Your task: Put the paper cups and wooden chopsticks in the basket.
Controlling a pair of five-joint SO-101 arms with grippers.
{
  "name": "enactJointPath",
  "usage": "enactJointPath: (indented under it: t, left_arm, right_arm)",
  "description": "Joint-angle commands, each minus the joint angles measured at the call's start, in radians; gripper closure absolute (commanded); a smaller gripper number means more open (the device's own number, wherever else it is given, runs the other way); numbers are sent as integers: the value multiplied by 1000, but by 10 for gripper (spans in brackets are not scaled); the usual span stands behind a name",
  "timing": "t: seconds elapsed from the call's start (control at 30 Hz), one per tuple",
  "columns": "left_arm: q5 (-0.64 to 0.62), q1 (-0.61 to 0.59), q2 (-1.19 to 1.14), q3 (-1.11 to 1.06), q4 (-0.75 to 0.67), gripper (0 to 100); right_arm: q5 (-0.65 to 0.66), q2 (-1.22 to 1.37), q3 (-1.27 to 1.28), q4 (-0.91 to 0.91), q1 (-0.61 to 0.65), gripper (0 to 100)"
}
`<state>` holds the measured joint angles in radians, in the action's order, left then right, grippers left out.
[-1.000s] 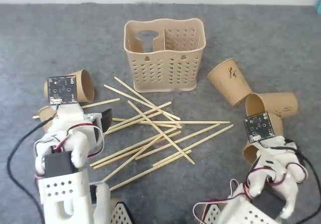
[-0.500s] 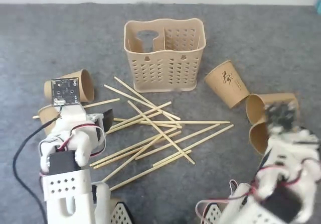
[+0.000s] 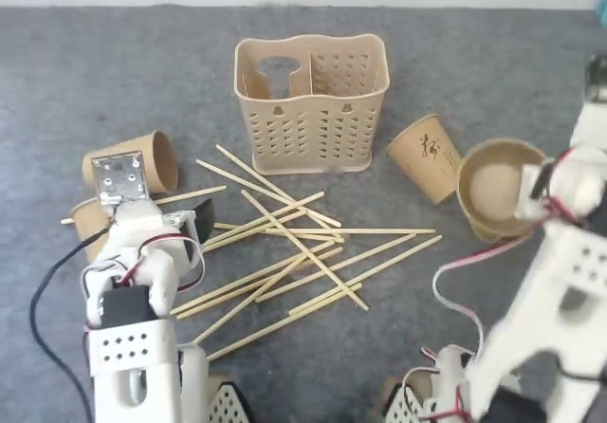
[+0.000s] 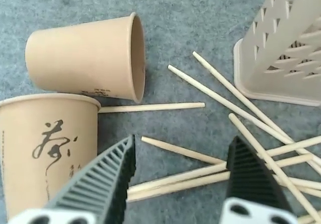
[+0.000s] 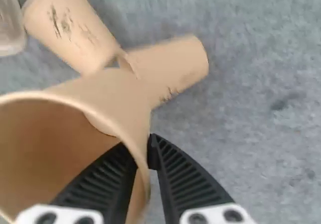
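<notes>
The beige slotted basket (image 3: 311,101) stands upright at the back middle. Wooden chopsticks (image 3: 294,243) lie scattered in front of it. My right gripper (image 5: 143,151) is shut on the rim of a paper cup (image 5: 75,133), held off the table at the right (image 3: 495,191) with its mouth facing up. Below it lie two printed cups. My left gripper (image 4: 183,148) is open above chopsticks (image 4: 175,184), beside two cups lying on their sides (image 4: 85,58), (image 4: 45,143).
The grey carpet-like table (image 3: 474,63) has free room behind and to both sides of the basket. One printed cup (image 3: 427,157) lies just right of the basket's front corner. A corner of the basket (image 4: 286,48) shows in the left wrist view.
My right arm has swung up and to the right, lifting one cup off the table from the pile at the right. The left arm has shifted only slightly.
</notes>
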<state>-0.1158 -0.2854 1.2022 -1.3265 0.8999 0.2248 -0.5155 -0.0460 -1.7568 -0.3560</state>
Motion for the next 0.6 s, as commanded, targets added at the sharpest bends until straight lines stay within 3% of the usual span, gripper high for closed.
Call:
enactJointPath:
  t: [0.0, 0.37, 0.57]
  left_arm:
    - [-9, -9, 20, -41, -117, 721]
    - [-15, -81, 20, -67, -181, 721]
    - [-15, -81, 20, -67, -181, 721]
  right_arm:
    - [-103, 84, -163, -38, 107, 990]
    - [-338, 228, -522, -28, 394, 990]
    - [-353, 341, -730, 25, 516, 987]
